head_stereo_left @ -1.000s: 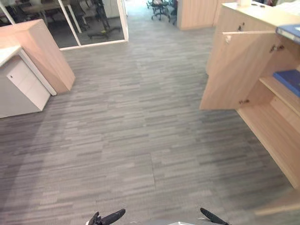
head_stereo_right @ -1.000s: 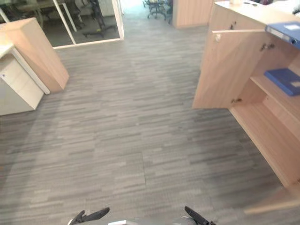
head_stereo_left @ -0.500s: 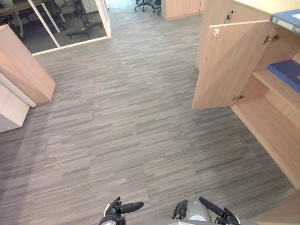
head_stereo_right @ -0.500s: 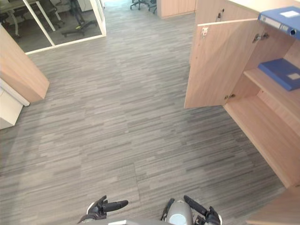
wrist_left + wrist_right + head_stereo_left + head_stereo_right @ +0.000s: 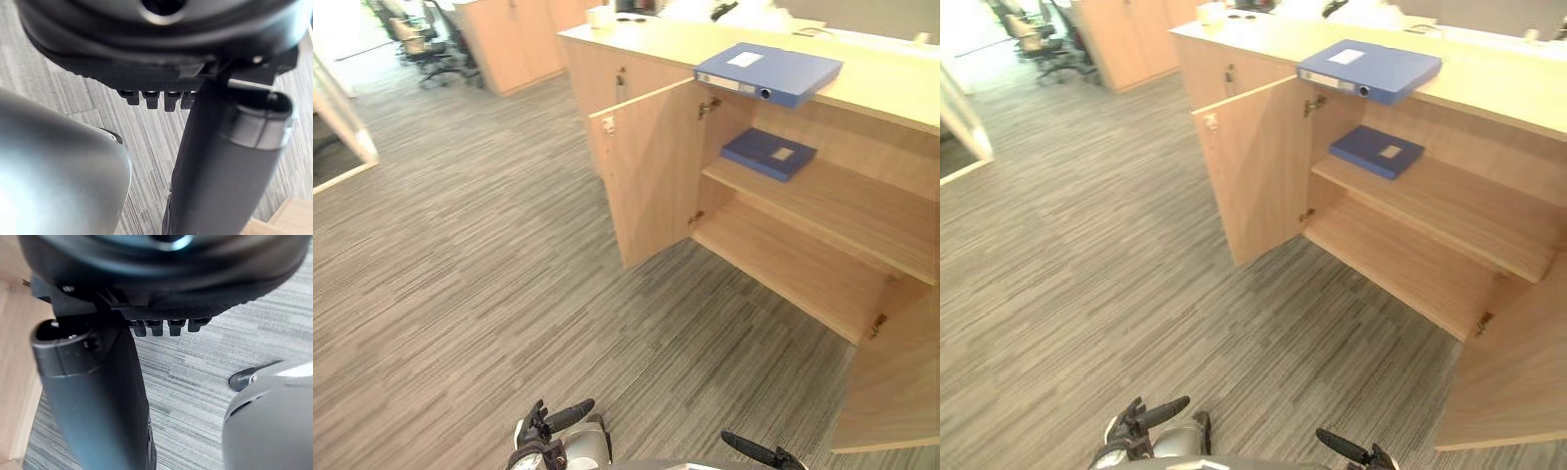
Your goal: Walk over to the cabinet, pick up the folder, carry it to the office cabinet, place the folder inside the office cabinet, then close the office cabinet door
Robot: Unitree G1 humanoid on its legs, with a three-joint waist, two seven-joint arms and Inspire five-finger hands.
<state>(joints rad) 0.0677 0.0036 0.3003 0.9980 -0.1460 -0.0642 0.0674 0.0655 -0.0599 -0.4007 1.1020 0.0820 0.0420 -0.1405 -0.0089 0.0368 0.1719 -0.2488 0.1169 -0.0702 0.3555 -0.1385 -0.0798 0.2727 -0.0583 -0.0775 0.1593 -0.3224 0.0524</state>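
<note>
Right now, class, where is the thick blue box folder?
The blue box folder lies upper right in the left eye view, on the wooden cabinet top, above a thinner blue folder on the shelf.

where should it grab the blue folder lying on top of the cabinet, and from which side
The folder lies flat on the cabinet top, and its spine edge seems to jut past the front lip. So probably grip that spine edge, coming from the open front and pinching it above and below.

Office: wooden cabinet (image 5: 651,176), swivel chairs (image 5: 419,47).
</note>
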